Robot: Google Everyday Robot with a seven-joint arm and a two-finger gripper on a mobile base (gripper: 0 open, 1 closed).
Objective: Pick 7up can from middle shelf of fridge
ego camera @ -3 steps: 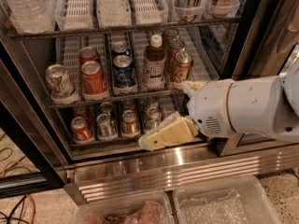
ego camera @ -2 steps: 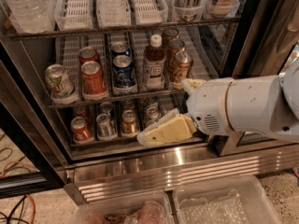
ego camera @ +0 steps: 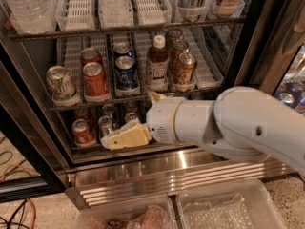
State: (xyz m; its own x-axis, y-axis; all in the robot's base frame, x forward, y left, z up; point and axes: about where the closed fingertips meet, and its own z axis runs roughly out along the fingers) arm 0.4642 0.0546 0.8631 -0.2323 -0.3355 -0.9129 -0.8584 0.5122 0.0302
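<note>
The 7up can, pale silver with green lettering, stands at the far left of the middle shelf of the fridge. To its right stand two red cans, two dark blue cans, a brown bottle and brown cans. My gripper is open and empty, in front of the lower shelf. It is below and to the right of the 7up can and apart from it. One tan finger points left. The white arm comes in from the right.
The top rack holds clear water bottles and white lane trays. The lower shelf holds small cans, partly hidden by the gripper. The black door frame runs down the left. Two clear bins sit on the floor in front.
My arm and gripper have moved to the left, closer to the fridge's left side. The cans have not moved.
</note>
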